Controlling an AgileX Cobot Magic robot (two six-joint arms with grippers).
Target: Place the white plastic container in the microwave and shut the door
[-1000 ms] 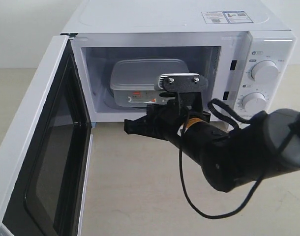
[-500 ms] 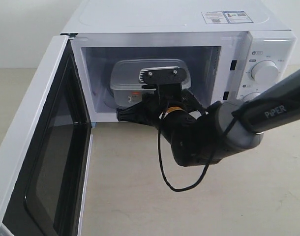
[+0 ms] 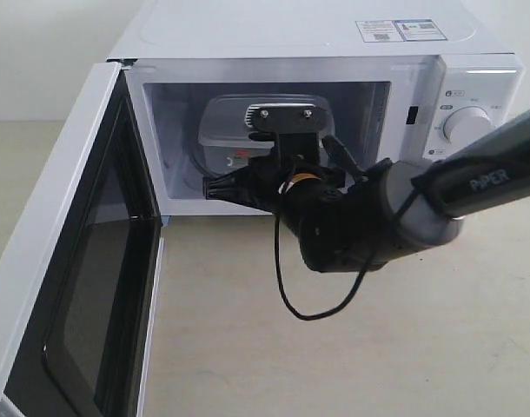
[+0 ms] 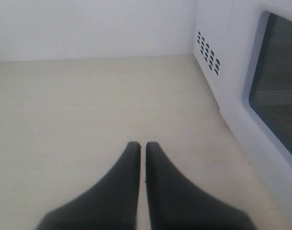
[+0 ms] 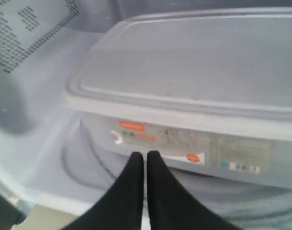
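While your right pincer is sitting shut, the white plastic container is lying just ahead, long side facing it.

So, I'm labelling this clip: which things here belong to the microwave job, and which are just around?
Job: white plastic container, inside the microwave; the door, open; right hand, shut, at the container's labelled side.
Just there: left hand, shut over the table; upper dial; stickers on top; black cable.
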